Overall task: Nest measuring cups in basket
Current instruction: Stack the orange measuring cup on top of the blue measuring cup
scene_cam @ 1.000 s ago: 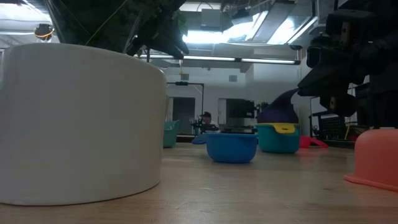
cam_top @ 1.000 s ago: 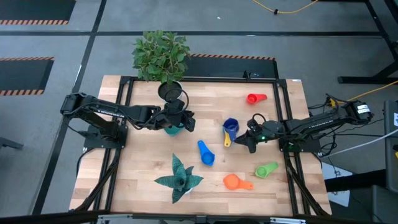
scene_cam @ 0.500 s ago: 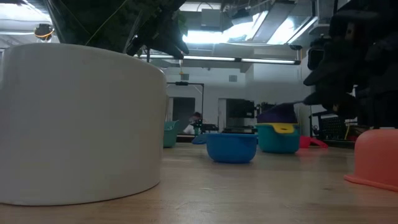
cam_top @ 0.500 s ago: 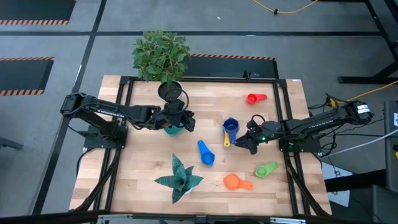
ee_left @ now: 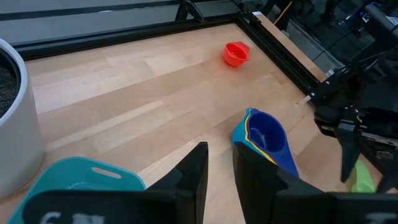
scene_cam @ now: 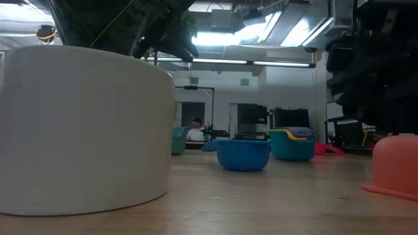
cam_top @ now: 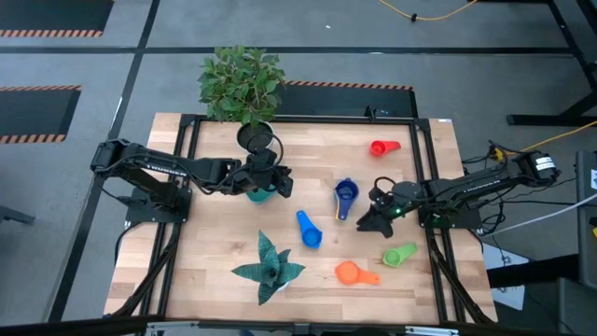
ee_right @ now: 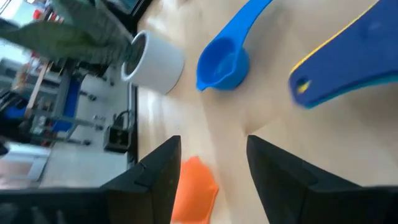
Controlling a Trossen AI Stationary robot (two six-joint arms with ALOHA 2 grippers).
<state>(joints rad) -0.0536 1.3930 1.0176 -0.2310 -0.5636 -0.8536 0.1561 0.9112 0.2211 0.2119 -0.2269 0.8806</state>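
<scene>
The teal basket (cam_top: 259, 194) sits near the white plant pot (cam_top: 254, 138), with my left gripper (cam_top: 278, 181) over it, part open and holding nothing. Right of centre, a dark blue cup lies nested in a yellow and a light blue one, forming a stack (cam_top: 346, 194) (ee_left: 264, 134) that rests on the table. My right gripper (cam_top: 368, 221) (ee_right: 214, 180) stands open just near and right of the stack, holding nothing. Loose on the table lie the blue cup (cam_top: 308, 230), red cup (cam_top: 381, 147), green cup (cam_top: 399, 254) and orange cup (cam_top: 353, 273). My left gripper is above the basket, and its own body covers part of the basket in the high view. In the left wrist view the basket's flat slotted tab (ee_left: 93, 169) lies right beside one finger (ee_left: 189, 174); nothing shows between the fingertips.
A teal fake succulent (cam_top: 269, 266) in a white pot (scene_cam: 85, 130) stands at the near middle. Black frame rails run along the table's edges (cam_top: 424, 168). Bare wood lies between the basket and the stack (ee_left: 155, 106).
My right gripper has opened and let go of the dark blue cup. The cup, held tilted above the stack a second ago, now lies sunk level in the yellow cup. The gripper has swung slightly toward the near edge. My left gripper has kept still.
</scene>
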